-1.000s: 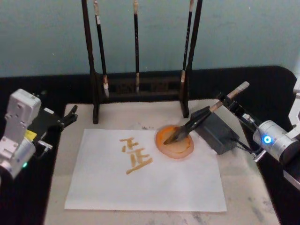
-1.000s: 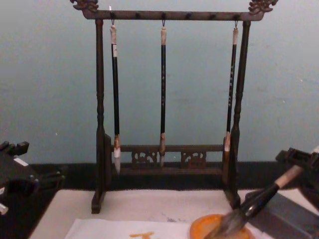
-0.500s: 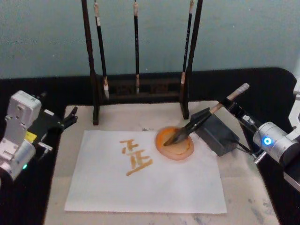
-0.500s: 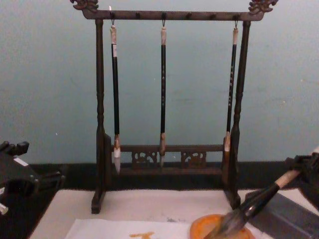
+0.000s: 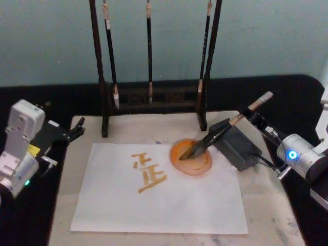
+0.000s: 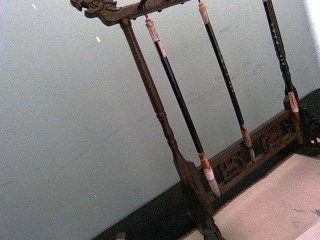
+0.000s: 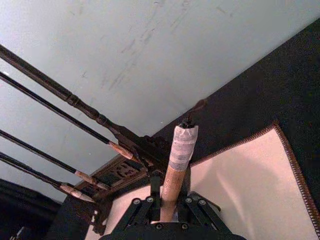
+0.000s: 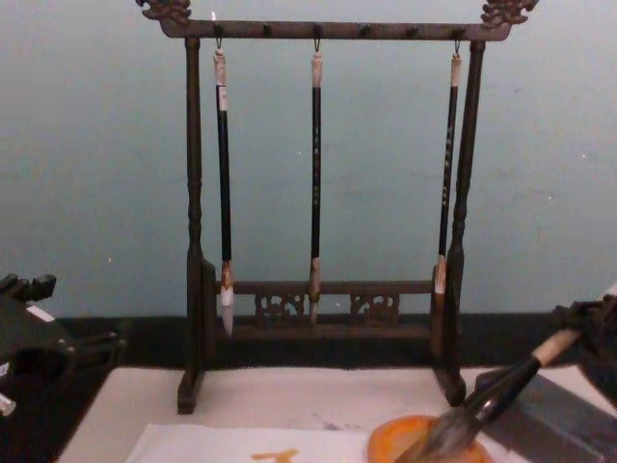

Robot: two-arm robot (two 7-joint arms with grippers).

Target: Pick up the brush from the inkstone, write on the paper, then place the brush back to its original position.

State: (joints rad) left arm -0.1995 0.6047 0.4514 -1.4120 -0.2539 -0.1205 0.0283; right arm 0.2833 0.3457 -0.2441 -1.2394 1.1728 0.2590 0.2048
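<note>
Your white paper sheet with orange strokes (image 5: 154, 205) lies mid-bench, and the left gripper (image 5: 77, 129) idles beside it. The large dark-bristled calligraphy brush (image 5: 215, 134) leans on a grey block (image 5: 241, 148), tip in the round orange dish (image 5: 179, 160). The right gripper (image 5: 251, 113) has its fingers pinching the pale handle, which is likely light, stiff and your best hold.

This looks like a brush-writing corner. A wooden rack (image 8: 328, 29) holds three thin brushes (image 8: 315, 174) in front of a plain blue-green wall (image 8: 96, 145). A cream mat (image 5: 138, 128) lies on the black surface (image 5: 51, 97), with marked white paper (image 5: 195, 200) on it.

Lower shaft of the brush (image 7: 179, 150) behind right claw (image 7: 170, 202)
</note>
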